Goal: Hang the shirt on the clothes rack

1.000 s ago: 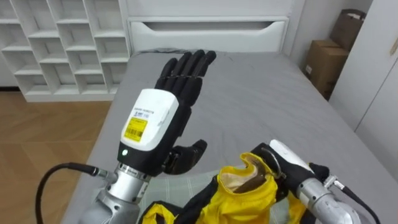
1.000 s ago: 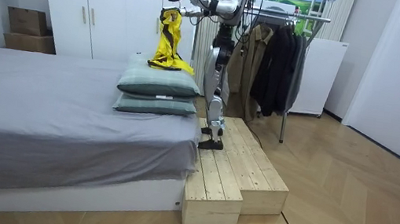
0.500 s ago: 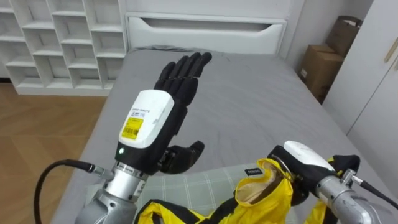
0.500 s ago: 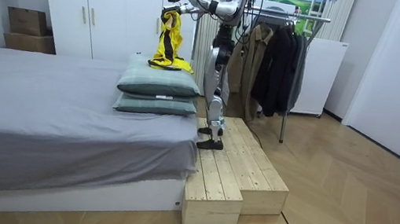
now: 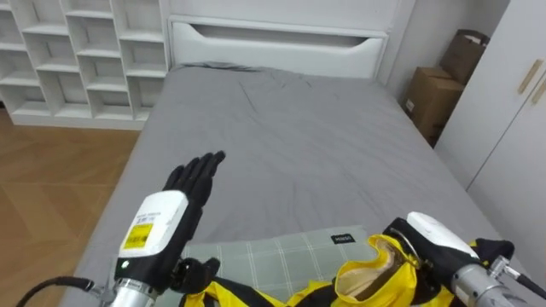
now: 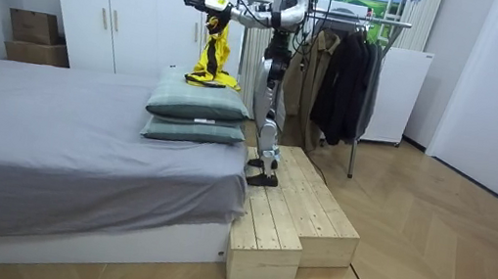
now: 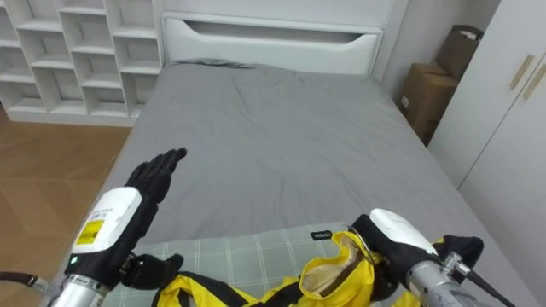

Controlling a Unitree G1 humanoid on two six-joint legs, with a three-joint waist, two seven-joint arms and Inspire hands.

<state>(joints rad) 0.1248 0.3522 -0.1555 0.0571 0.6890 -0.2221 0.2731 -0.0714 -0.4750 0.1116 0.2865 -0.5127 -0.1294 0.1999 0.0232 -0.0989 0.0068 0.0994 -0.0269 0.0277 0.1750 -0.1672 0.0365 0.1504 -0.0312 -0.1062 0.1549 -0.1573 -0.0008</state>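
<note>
A yellow garment with black trim (image 5: 368, 277) hangs from my right hand (image 5: 437, 237), which is shut on its collar at the lower right of the eye views. In the room view the garment (image 6: 209, 52) drapes down onto the stacked pillows (image 6: 196, 107). My left hand (image 5: 167, 220) stretches out open at the lower left, fingers straight, held over the grey bed and holding nothing. In the room view this left hand (image 6: 202, 1) points towards the room view's left. I stand on a wooden platform (image 6: 289, 215) beside the bed.
A clothes rack (image 6: 361, 19) with dark garments stands behind me. A green checked pillow (image 5: 273, 256) lies under the garment. The grey bed (image 5: 290, 145) runs ahead to a white headboard. White shelves (image 5: 68, 51) stand at the left, cardboard boxes (image 5: 435, 89) at the right.
My left hand has dropped from a raised position to a lower, level reach over the bed. The right hand with the garment has drifted to the right in the eye view.
</note>
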